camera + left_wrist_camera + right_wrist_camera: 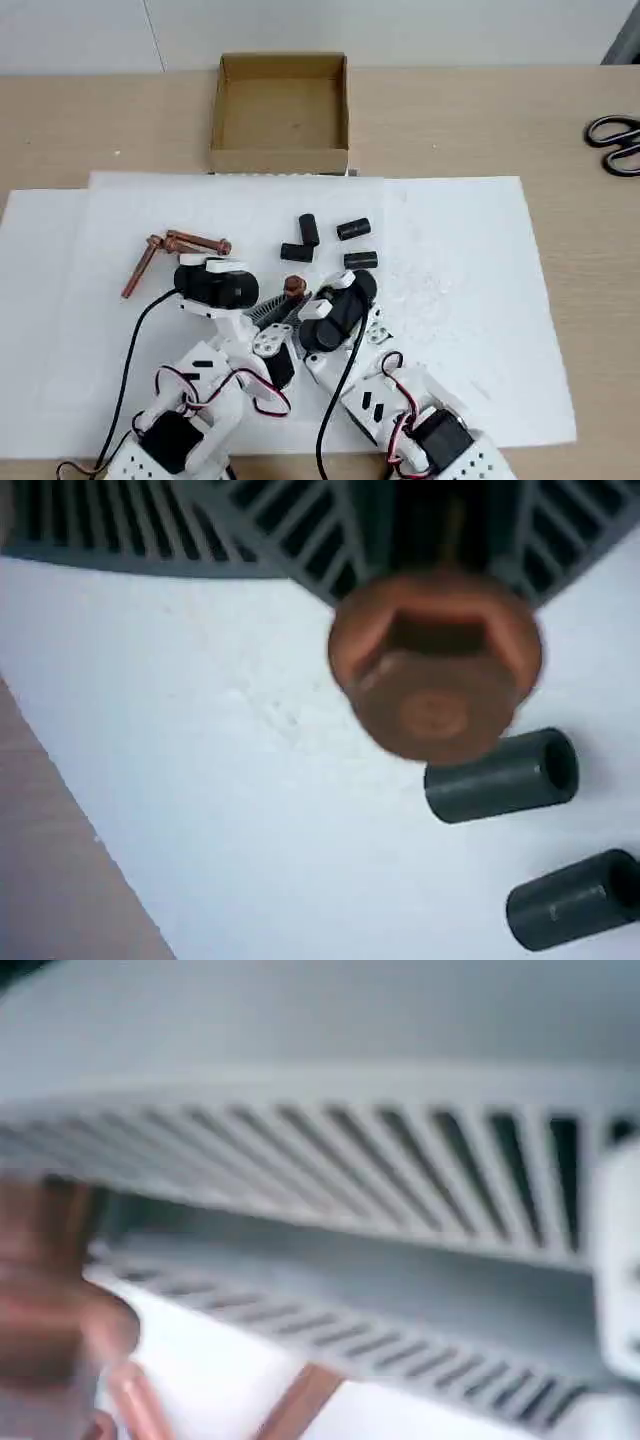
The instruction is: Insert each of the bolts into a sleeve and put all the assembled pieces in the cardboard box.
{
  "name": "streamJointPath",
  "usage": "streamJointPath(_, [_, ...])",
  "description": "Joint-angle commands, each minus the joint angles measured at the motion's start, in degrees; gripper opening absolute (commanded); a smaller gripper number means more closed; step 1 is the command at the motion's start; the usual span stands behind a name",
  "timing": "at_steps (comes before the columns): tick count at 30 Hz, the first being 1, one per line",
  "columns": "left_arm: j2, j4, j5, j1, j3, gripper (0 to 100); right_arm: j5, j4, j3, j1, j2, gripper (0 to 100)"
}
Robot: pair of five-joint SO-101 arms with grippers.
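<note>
Because the bolt point(435, 670) must meet a sleeve end-on, I keep the left gripper point(287, 302) closed on it, head exposed; four sleeves point(353, 229) lie near, twelve to one o'clock; the cardboard box point(279, 158) waits beyond at twelve.

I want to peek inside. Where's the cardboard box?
In the high view, the cardboard box sits on the table past the white sheet, beyond the black sleeves.

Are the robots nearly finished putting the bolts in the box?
Not nearly. Nothing looks done yet: the cardboard box is empty, and four sleeves lie bare on the white sheet. In hand: the left pincer holds one bolt near them. Left to do: the other bolts, every insertion, and all the boxing.
</note>
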Motion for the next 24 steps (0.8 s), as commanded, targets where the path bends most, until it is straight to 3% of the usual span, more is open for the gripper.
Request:
streamJointPath(1, [0.0,3.9,-1.1,3.2,0.7,0,2.4,-0.7,-5.3,0.7,-1.0,0.3])
streamJointPath(14, [0.0,2.9,-1.9,2.9,1.5,2,3.3,-2.2,-4.8,0.7,-0.9,0.3])
streamJointPath(21, [0.2,3.0,-1.9,3.0,1.5,21,3.3,-2.3,-3.2,0.7,-0.9,0.3])
streamJointPath(24, [0.2,3.1,-1.9,3.0,1.5,25,3.1,-2.5,-2.6,0.7,-0.9,0.3])
